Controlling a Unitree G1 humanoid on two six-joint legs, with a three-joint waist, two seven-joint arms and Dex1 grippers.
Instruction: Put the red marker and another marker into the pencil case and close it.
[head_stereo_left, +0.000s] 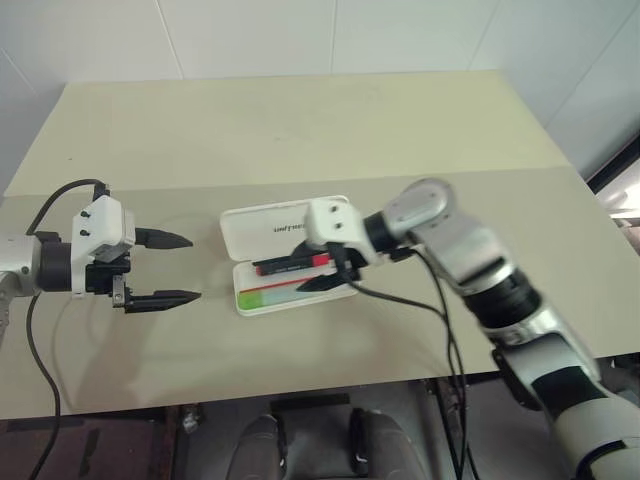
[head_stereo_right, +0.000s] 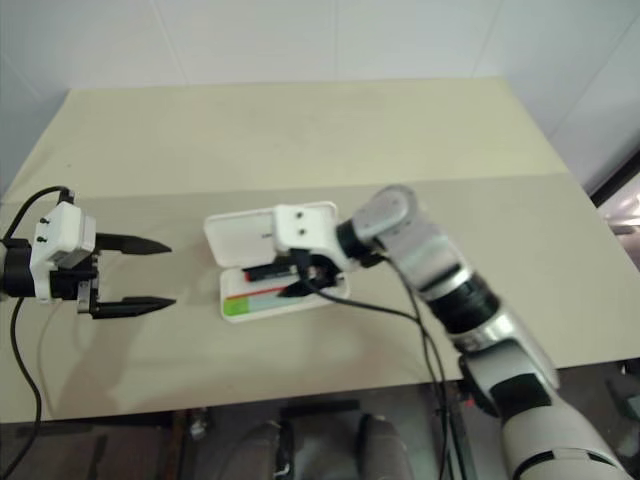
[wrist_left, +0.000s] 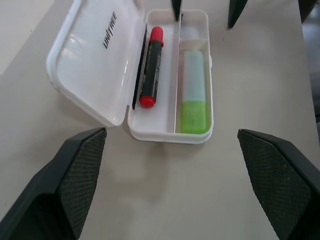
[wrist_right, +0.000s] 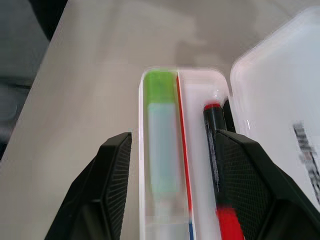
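Note:
The white pencil case (wrist_left: 169, 134) lies open in the middle of the table, its lid (head_stereo_left: 268, 225) folded back. The red marker (wrist_left: 151, 65) rests in the compartment beside the lid. Another marker (wrist_left: 194, 92), green-capped with a pale body, fills the front compartment. My right gripper (head_stereo_left: 322, 272) hovers over the case's right end, open, with nothing between its fingers (wrist_right: 117, 185). My left gripper (head_stereo_left: 165, 268) stands open to the left of the case, a short gap away, pointing at it.
The beige table (head_stereo_left: 300, 130) stretches back to a white wall. A black cable (head_stereo_left: 420, 300) from my right arm hangs across the table's front part. The table's front edge runs close below both arms.

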